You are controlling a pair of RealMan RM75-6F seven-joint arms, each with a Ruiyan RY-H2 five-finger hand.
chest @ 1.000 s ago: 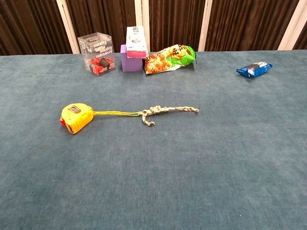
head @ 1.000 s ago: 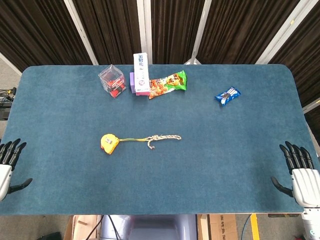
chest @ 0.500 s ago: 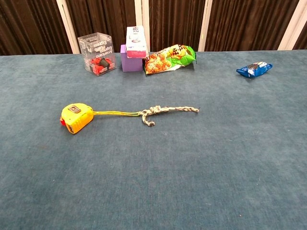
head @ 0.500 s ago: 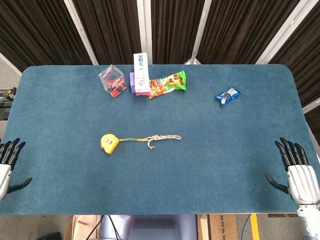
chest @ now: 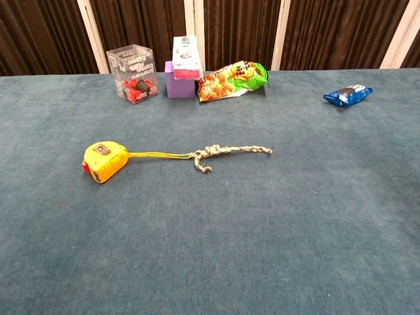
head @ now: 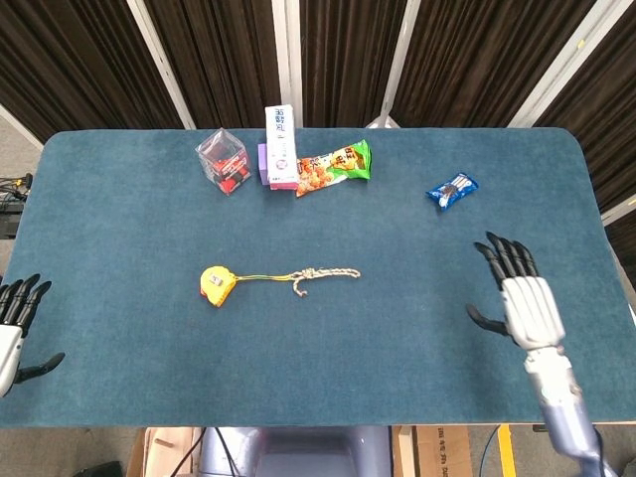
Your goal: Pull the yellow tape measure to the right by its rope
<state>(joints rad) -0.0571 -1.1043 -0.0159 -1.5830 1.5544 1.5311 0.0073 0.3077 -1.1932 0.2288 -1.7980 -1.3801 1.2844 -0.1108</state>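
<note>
The yellow tape measure (head: pixel 217 284) (chest: pixel 104 161) lies left of the table's middle. A thin yellow cord leads right from it to a braided grey rope (head: pixel 326 275) (chest: pixel 230 152) that ends in a knot. My right hand (head: pixel 522 296) hovers over the table's right side, fingers spread and empty, well to the right of the rope's end. My left hand (head: pixel 14 323) is at the front left edge, off the table, fingers apart and holding nothing. Neither hand shows in the chest view.
Along the back stand a clear box with red contents (head: pixel 223 160), a purple block with a white carton (head: pixel 279 149) and a green snack bag (head: pixel 335 167). A blue wrapped snack (head: pixel 452 189) lies at the back right. The table (head: pixel 397 328) is covered in blue cloth.
My right hand has moved from the table's front right edge inward and forward over the cloth. The tape measure, the rope and my left hand have not moved.
</note>
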